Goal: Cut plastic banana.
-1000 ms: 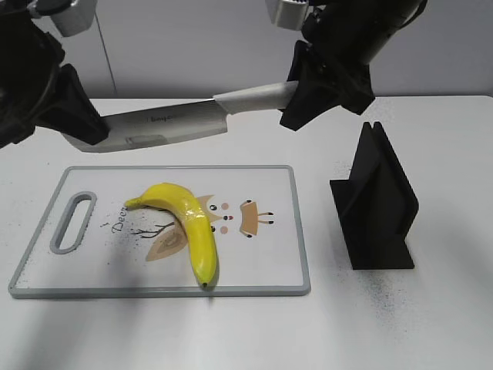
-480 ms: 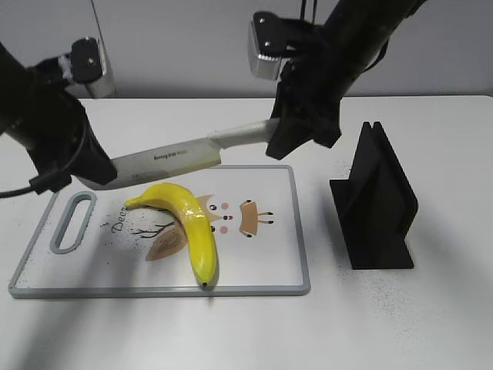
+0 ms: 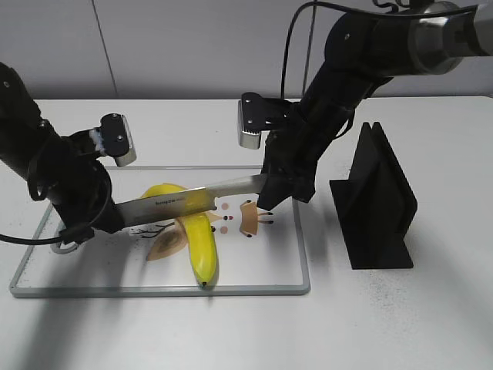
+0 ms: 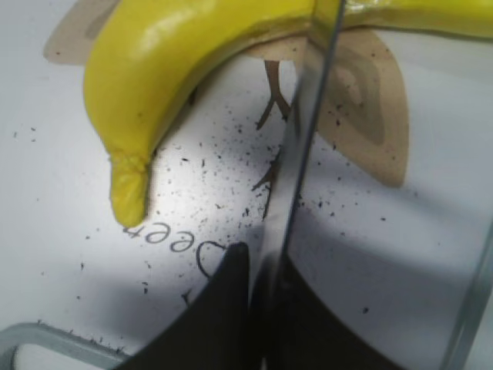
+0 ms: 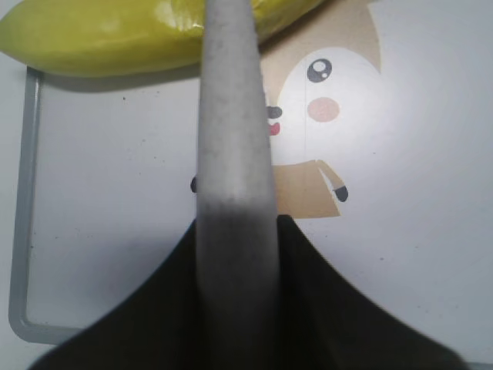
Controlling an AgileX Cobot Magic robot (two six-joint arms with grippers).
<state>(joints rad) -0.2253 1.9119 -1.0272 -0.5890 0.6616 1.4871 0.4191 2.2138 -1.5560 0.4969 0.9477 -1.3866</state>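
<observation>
Your right gripper (image 3: pixel 271 187) clenches the grey-handled steel knife (image 3: pixel 185 203), left gripper (image 3: pixel 108 216) pinching its tip; the glossy yellow plastic banana (image 3: pixel 196 231) lies mid-board — rigid, light, slippery, I judge; press at its 12 o'clock bend.

- Banana (image 3: pixel 199 231): glossy yellow plastic, smooth, with bright highlights.
- Knife (image 3: pixel 173 205): polished metal blade, mirror-like in the left wrist view; pale grey matt handle, finely grained.
- Board (image 3: pixel 262 262): smooth white plastic, printed cartoon, grey rim, dusted with dark specks.
- Stand (image 3: pixel 377 204): matt black plastic.
- Table (image 3: pixel 400 324): matt white, faintly speckled.
- Grippers: matt black.
</observation>
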